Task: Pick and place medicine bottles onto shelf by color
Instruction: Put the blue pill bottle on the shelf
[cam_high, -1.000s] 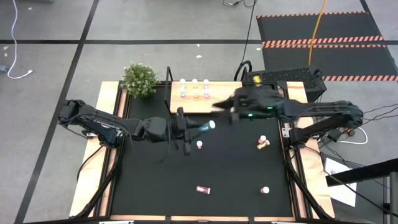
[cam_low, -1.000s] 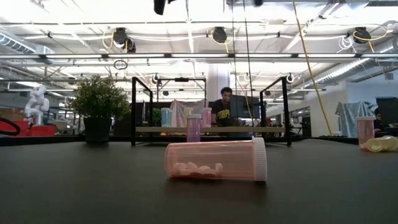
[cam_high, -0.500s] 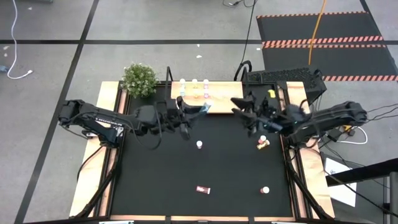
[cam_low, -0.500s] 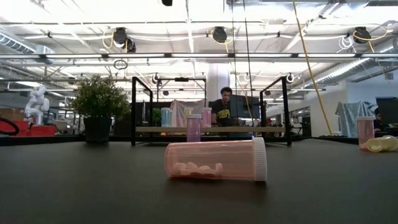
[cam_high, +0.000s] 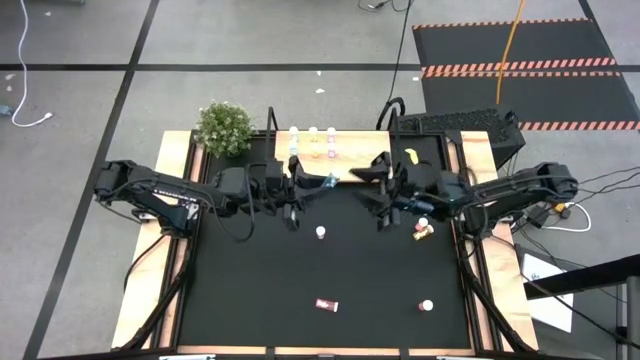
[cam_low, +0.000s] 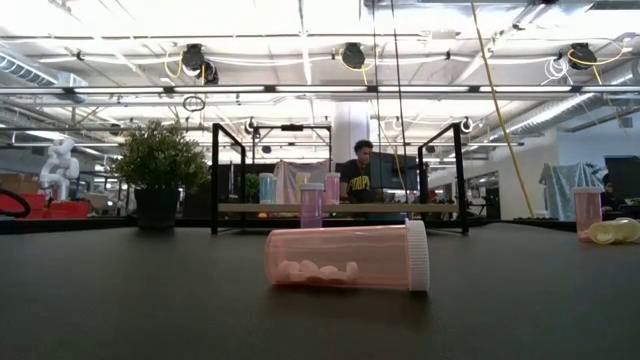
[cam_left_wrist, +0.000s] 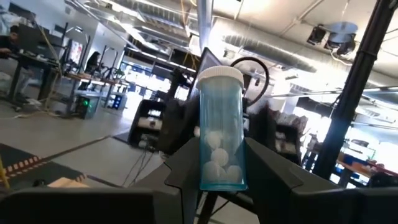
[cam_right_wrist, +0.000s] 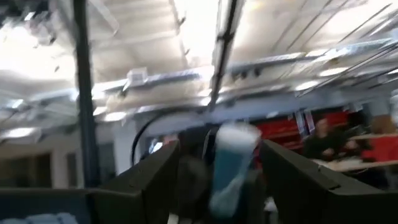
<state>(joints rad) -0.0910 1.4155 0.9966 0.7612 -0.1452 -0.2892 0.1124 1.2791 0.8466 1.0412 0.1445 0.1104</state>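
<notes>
- Left arm (cam_high: 165, 198): black, jointed links, with thin black cables looping along it.
- Right arm (cam_high: 520, 192): the same black build, cables trailing from its base.
- Left hand (cam_left_wrist: 224, 177): two flat, dark, angular fingers (cam_left_wrist: 183, 168) with slanted inner edges.
- Right hand (cam_right_wrist: 214, 180): two broad dark fingers (cam_right_wrist: 292, 180), matte and plain, no markings to be seen.
</notes>
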